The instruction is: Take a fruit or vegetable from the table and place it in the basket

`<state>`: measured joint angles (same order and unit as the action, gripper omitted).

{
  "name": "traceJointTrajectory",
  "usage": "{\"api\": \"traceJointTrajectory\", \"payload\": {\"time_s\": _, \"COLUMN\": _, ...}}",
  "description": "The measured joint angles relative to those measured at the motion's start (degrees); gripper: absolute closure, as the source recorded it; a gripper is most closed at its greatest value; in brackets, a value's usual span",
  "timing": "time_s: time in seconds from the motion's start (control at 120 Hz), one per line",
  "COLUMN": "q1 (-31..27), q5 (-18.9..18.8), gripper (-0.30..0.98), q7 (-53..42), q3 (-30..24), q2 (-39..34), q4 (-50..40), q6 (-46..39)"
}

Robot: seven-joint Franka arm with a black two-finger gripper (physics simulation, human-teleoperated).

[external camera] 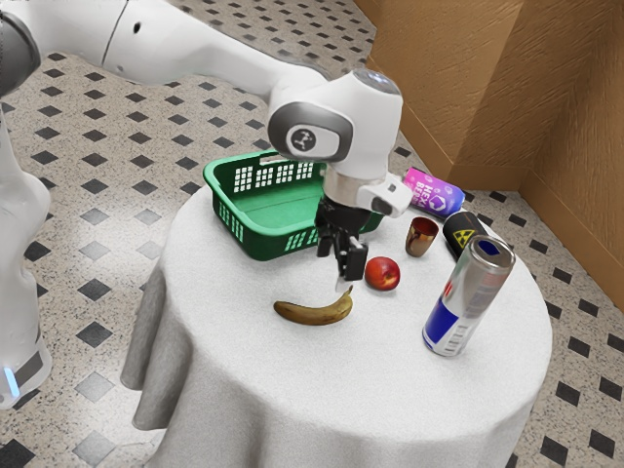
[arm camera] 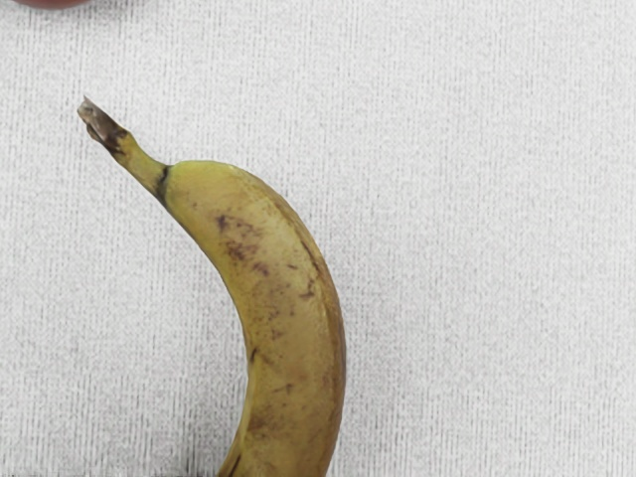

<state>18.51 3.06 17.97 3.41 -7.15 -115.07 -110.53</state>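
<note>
Banana (external camera: 314, 311) is seen lying flat on the white-clothed surface (external camera: 322, 390), its stem end pointed toward the red fruit (external camera: 382, 274). End effector (external camera: 340, 268) is held above the stem end, fingers parted; nothing is gripped. The low placing, with fingertips directed downward, is probably meant for a grasp on the banana. In the wrist view the curved body is seen lying toward the hand, so a small shift from the stem to the thicker middle may be needed for balance. Basket (external camera: 263, 244) is placed upright behind, open side up, so a lift and a short carry over the rim should be enough. Red fruit is set close beside; it could be nudged if the fingers are lowered wide. Task is judged to be at the approach stage, the pick not yet made.
</note>
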Motion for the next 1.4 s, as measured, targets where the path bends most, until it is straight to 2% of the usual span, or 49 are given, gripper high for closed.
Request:
{"api": "traceJointTrajectory", "payload": {"time_s": 0.217, "q1": -1.38, "q5": 0.05, "gripper": 0.0, "q7": 6.49, "q3": 0.01, "q2": 0.5, "q4": -4.98, "q6": -3.86}}
{"api": "traceJointTrajectory", "payload": {"time_s": 0.592, "q1": -1.04, "q5": -0.17, "gripper": 0.0, "q7": 13.56, "q3": -0.03, "q2": 2.78, "q4": -7.1, "q6": -10.11}}
{"api": "traceJointTrajectory", "payload": {"time_s": 0.958, "q1": -0.62, "q5": -3.47, "gripper": 0.0, "q7": 11.72, "q3": -0.07, "q2": 4.3, "q4": -7.66, "q6": -11.95}}
{"api": "traceJointTrajectory", "payload": {"time_s": 1.4, "q1": -1.16, "q5": -3.3, "gripper": 0.02, "q7": 10.28, "q3": -0.07, "q2": 6.59, "q4": -8.18, "q6": -14.55}}
